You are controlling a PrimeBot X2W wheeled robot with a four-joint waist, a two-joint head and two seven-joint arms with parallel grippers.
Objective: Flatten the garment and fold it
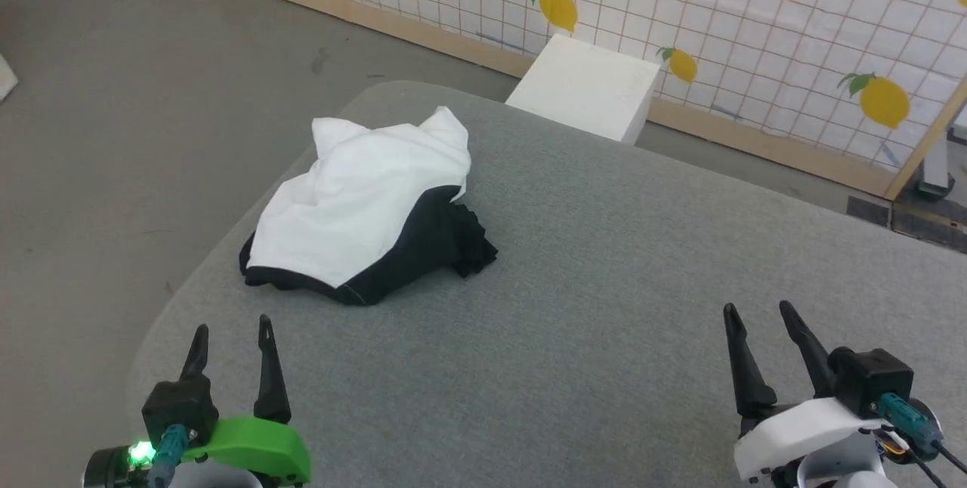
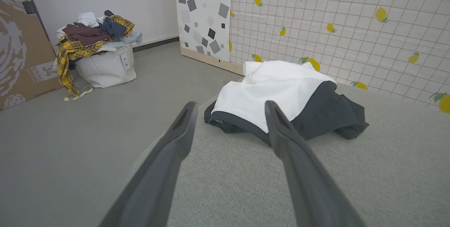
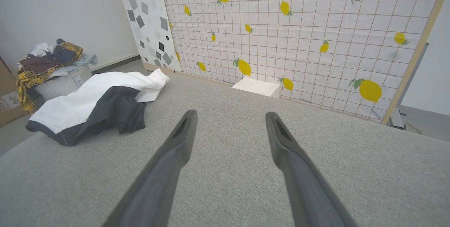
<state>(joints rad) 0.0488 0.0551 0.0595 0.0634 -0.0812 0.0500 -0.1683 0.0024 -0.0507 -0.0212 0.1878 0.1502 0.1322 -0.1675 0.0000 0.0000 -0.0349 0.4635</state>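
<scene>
Lying bunched near left edge of table (image 1: 604, 284), garment (image 1: 355, 193), open surface rightward

Looks like a staged test room rather than a home: wood-framed lemon-print backdrop panel (image 3: 299, 37), bare grey floor (image 2: 70, 156), cardboard sheet (image 2: 17, 44), white bag (image 2: 105, 69) heaped with mixed clothes, grey fabric-covered desk (image 1: 604, 284).
</scene>
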